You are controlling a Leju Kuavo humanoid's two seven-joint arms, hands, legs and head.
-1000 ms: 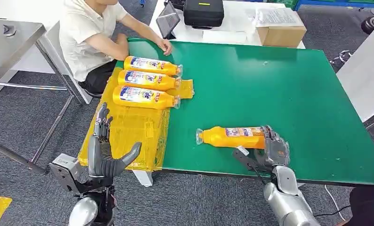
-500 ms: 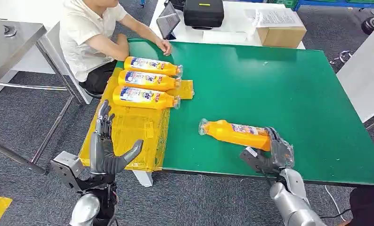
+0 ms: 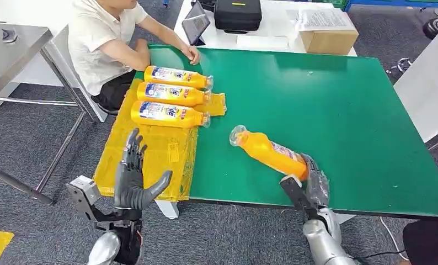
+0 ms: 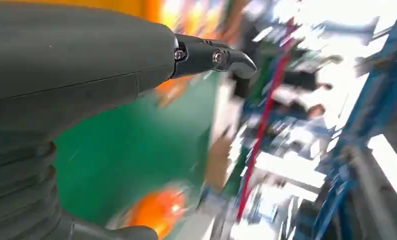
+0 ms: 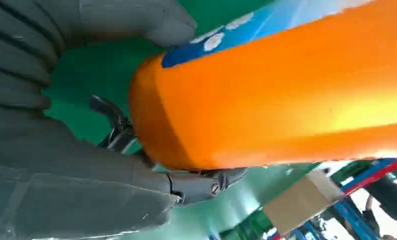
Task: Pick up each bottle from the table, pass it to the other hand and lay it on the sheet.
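Green table [image 3: 338, 99] fills mid-frame w/ yellow sheet [image 3: 150, 152] at its left edge holding three bottles [image 3: 170, 94] upper left, my right hand [image 3: 310, 185] lower right grips the orange bottle [image 3: 269, 152] by its base, neck tilted up-left, my left hand [image 3: 134, 179] lower left spread, holding nothing.

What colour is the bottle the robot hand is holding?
Orange, with a blue label; the bottle shows best in the head view.

bottle [image 5: 286, 95] base — behind fingers [image 5: 196, 185]
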